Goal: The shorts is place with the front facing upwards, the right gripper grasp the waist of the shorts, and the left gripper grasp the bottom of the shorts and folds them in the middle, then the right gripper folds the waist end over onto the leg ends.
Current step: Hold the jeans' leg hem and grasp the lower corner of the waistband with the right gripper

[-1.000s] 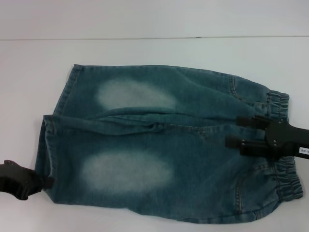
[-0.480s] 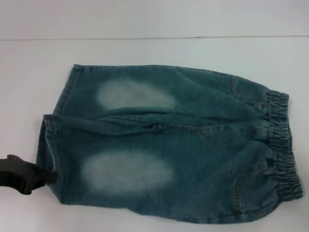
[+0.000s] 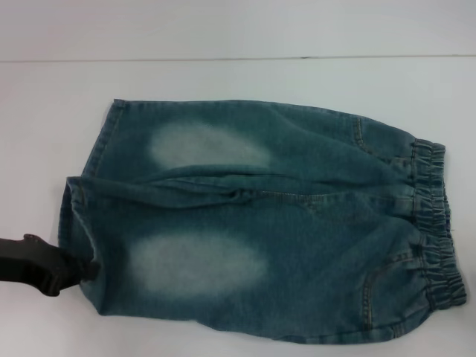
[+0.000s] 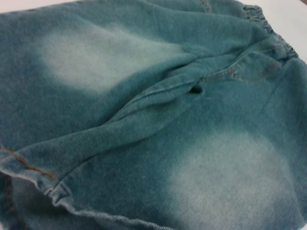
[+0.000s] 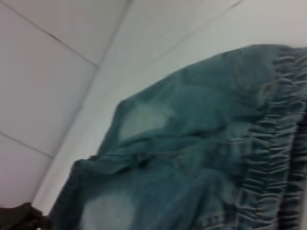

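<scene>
Blue denim shorts (image 3: 260, 223) lie flat and front up on the white table (image 3: 223, 78), legs to the left and elastic waistband (image 3: 435, 223) to the right. My left gripper (image 3: 83, 268) comes in low from the left edge, its black tip touching the hem (image 3: 74, 216) of the near leg. The left wrist view is filled with the shorts (image 4: 153, 120), the leg hem (image 4: 53, 191) close by. In the right wrist view the shorts (image 5: 192, 143) are seen from beyond the waistband (image 5: 273, 143), with the left gripper (image 5: 19, 216) far off. My right gripper is out of view.
White tabletop surrounds the shorts, with its back edge (image 3: 238, 58) meeting a pale wall behind. The shorts reach almost to the near edge of the head view.
My right gripper, over the waistband a second ago, has left the head view. My left gripper has closed on the near leg's hem.
</scene>
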